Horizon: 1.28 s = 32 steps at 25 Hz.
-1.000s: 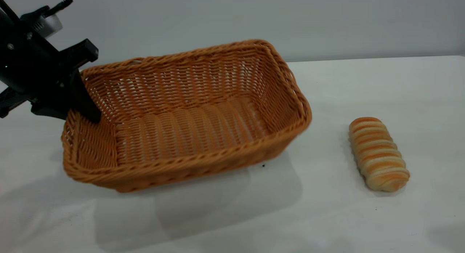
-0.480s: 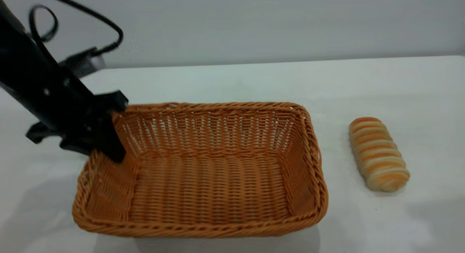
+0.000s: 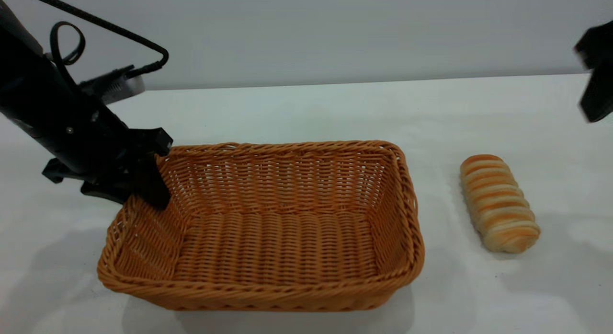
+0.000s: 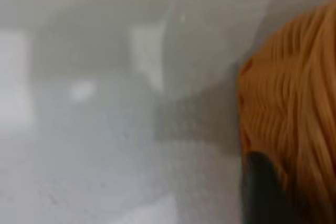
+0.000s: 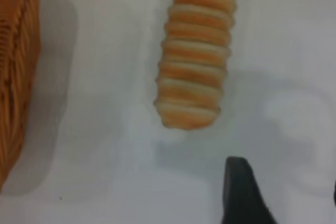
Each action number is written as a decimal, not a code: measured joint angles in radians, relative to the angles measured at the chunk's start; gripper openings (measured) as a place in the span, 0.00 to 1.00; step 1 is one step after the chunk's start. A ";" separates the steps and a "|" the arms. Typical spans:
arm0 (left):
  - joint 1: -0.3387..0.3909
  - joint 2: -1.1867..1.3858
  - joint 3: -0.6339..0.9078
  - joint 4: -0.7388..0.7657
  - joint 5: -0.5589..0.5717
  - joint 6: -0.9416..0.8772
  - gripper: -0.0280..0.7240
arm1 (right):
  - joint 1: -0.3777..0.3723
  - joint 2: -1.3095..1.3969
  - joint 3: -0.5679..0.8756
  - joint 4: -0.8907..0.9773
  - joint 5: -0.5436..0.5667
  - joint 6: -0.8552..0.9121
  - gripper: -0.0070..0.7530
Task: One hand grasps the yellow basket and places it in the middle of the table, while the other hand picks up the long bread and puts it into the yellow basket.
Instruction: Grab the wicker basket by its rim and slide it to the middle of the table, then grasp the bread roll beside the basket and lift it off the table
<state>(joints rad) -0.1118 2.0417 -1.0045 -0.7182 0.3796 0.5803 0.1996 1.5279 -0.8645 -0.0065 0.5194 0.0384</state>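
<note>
The yellow basket (image 3: 287,238) stands flat on the white table (image 3: 306,109), a little left of the middle. My left gripper (image 3: 151,197) is opening on the rim of its left end wall, with one black finger inside the basket. In the left wrist view that finger (image 4: 260,190) lies against the basket's weave (image 4: 294,103). The long bread (image 3: 498,202) lies on the table to the right of the basket. My right gripper (image 3: 596,106) hovers at the far right edge, above and behind the bread. In the right wrist view it (image 5: 286,195) is open and empty, short of the bread (image 5: 194,51).
The basket's right end (image 5: 16,72) shows in the right wrist view, a hand's width from the bread. A black cable (image 3: 96,22) loops above the left arm. Bare tabletop lies behind the basket and around the bread.
The basket, held tilted and raised a second ago, has come down flat on the table and shifted slightly right. The right gripper has entered at the upper right.
</note>
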 joint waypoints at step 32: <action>0.000 -0.475 0.000 0.000 -0.005 0.029 0.83 | 0.000 0.665 -0.412 0.070 0.015 -0.080 0.80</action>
<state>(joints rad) -0.1118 1.5664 -1.0045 -0.7184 0.3749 0.6096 0.1996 2.1925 -1.2764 0.0638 0.5347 -0.0414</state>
